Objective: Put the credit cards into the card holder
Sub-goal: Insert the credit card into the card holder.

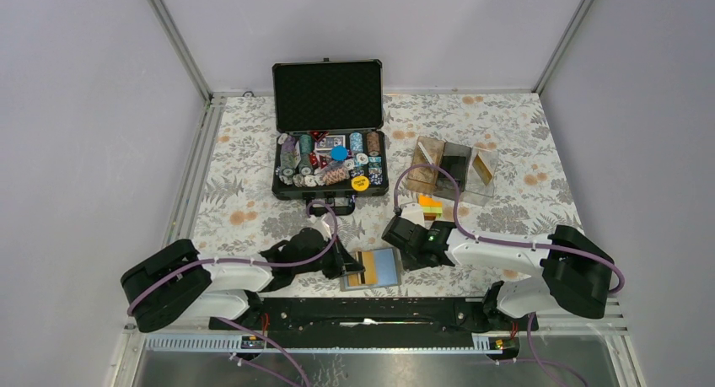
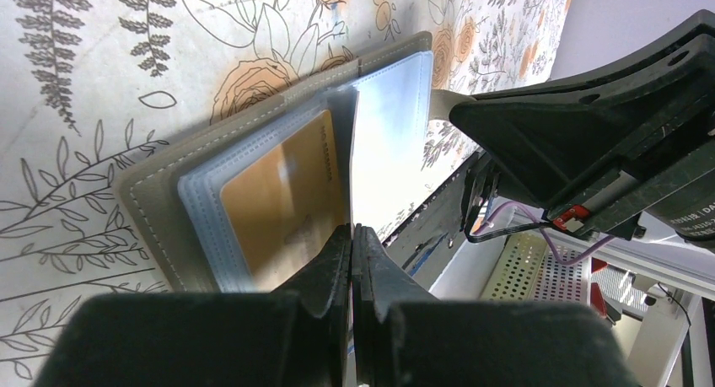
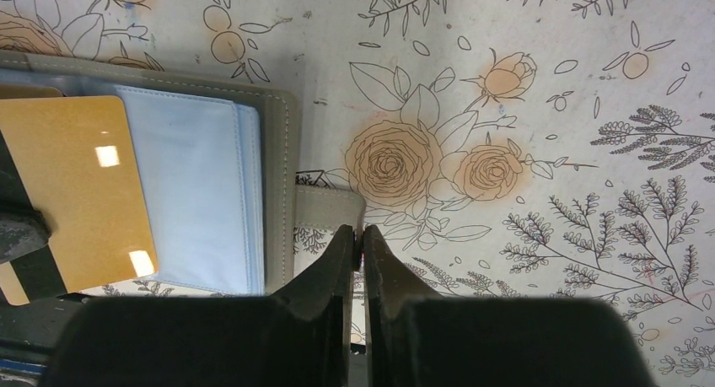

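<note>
The grey card holder (image 1: 389, 269) lies open near the table's front edge, its light blue panel up. A gold-orange credit card (image 2: 278, 201) rests in the left sleeves (image 3: 76, 193). My left gripper (image 1: 344, 265) is shut on a gold credit card with a black stripe that stands edge-on at the fold. My right gripper (image 3: 361, 235) is shut on the holder's grey closing tab (image 3: 329, 206) at its right edge. Two more credit cards (image 1: 430, 206), orange and yellow, lie loose on the cloth behind the right gripper (image 1: 399, 254).
An open black chip case (image 1: 329, 96) full of chips stands at the back centre. A clear brownish acrylic box (image 1: 451, 169) sits back right, just beyond the loose cards. The black mounting rail (image 1: 362, 311) runs right in front of the holder.
</note>
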Robot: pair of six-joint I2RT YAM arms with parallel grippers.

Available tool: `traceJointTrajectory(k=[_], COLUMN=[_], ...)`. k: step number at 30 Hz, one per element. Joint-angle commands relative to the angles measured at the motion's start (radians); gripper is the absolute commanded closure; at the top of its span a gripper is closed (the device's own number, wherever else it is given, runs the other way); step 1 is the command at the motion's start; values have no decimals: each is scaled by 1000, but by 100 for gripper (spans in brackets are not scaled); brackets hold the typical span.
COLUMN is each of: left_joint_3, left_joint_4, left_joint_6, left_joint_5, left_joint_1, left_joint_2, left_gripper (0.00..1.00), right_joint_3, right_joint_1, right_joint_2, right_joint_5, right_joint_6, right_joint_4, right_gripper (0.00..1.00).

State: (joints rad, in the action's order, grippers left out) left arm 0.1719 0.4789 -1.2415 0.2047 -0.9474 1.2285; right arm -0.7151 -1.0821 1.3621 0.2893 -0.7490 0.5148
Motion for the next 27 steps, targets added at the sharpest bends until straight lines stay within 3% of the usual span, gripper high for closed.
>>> traceJointTrajectory(k=[1, 20, 27], left_joint_3=[8, -2, -23], left_joint_4=[49, 190, 96], left_joint_6=[6, -47, -37], left_joint_5=[-11, 11, -23], left_joint_1=[-4, -13, -12], left_joint_2=[31, 123, 48], left_gripper=[100, 100, 100], right_joint_3=[-28, -53, -57], right_joint_1=[-10, -18, -18], right_joint_2=[11, 44, 45], right_joint_5=[22, 19, 34], right_joint_6=[-9, 0, 0], right_joint_4=[13, 13, 30], right_gripper=[100, 100, 100])
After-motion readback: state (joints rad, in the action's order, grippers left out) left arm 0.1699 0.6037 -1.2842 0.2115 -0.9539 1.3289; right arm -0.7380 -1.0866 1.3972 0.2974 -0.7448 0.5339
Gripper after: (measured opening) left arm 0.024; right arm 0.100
